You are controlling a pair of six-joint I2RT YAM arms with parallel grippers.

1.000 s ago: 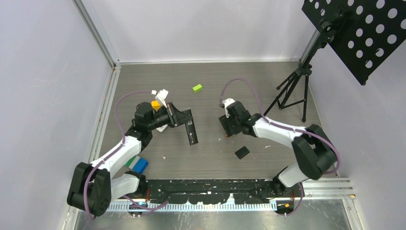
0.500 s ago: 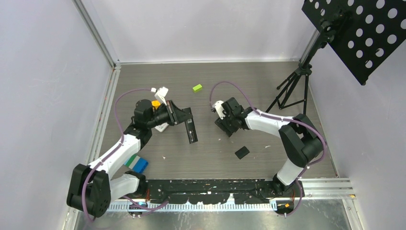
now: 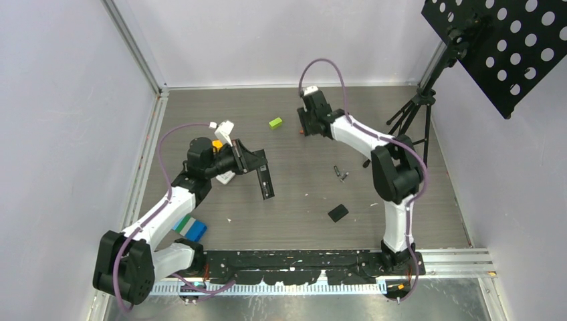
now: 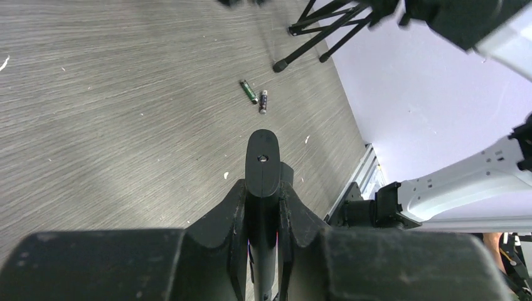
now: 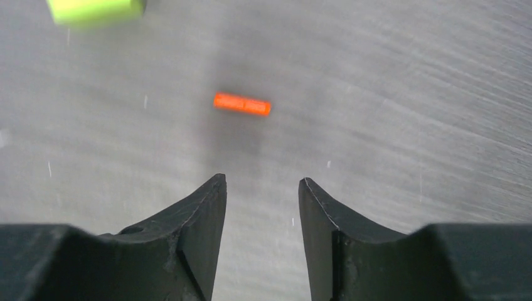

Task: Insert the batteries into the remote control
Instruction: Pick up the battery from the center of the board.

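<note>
My left gripper is shut on a long black remote control and holds it above the table; in the left wrist view the remote sticks out between the fingers. Two dark batteries lie side by side mid-table, also in the left wrist view. My right gripper is at the back of the table, open and empty. An orange-red battery lies on the table just ahead of its fingertips.
A lime green block lies left of the right gripper, also in the right wrist view. A small black cover lies near the front. A tripod stands at the right. A blue and green block lies front left.
My right arm has swung from mid-table to the back, leaving the two dark batteries exposed. It now hovers by the orange-red battery. The left arm with the remote has barely moved.
</note>
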